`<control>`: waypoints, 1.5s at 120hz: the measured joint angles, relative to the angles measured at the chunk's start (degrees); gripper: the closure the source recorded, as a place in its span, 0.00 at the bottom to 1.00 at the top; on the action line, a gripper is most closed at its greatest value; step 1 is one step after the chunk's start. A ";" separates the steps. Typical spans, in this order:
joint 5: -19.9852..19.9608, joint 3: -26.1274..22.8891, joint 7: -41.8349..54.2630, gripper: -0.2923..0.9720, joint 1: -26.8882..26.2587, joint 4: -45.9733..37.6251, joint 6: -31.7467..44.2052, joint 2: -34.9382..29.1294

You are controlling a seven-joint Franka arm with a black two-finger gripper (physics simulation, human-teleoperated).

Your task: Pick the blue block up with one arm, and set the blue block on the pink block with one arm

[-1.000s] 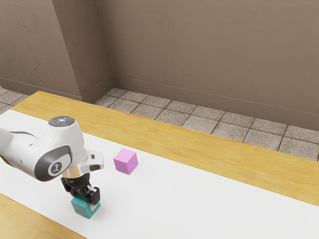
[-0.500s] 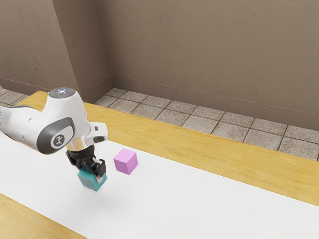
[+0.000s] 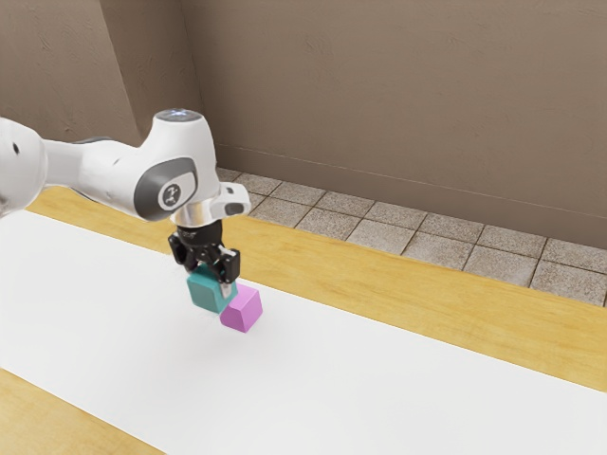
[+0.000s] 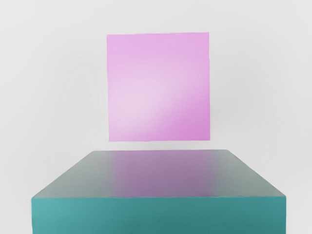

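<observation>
My black gripper [image 3: 211,272] is shut on the blue-green block [image 3: 209,290], which hangs in the air above the white table top [image 3: 379,379]. The pink block [image 3: 242,309] rests on the table just beside and below the held block, toward the exterior view's right. In the wrist view the blue-green block [image 4: 158,192] sits close under my hand, and the pink block [image 4: 158,87] lies on the white surface a little beyond it, seen from above.
The white table top has a wooden border [image 3: 398,275] along its far side and near corner. Behind the table is a tiled floor [image 3: 455,237] and a brown wall [image 3: 398,95].
My arm has lifted the blue-green block off the table and carried it up and toward the exterior view's right, from near the front edge to right beside the pink block.
</observation>
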 joint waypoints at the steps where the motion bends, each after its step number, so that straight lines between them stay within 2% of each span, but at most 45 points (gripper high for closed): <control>1: 0.00 0.00 0.00 0.46 -0.01 0.28 -0.13 0.23; 57: 0.14 -0.02 0.30 0.46 0.09 10.59 -4.38 8.53; 140: 0.24 0.06 1.35 0.46 0.10 12.83 -5.81 9.93; 180: -0.07 0.04 1.87 0.30 0.05 14.52 -7.06 9.10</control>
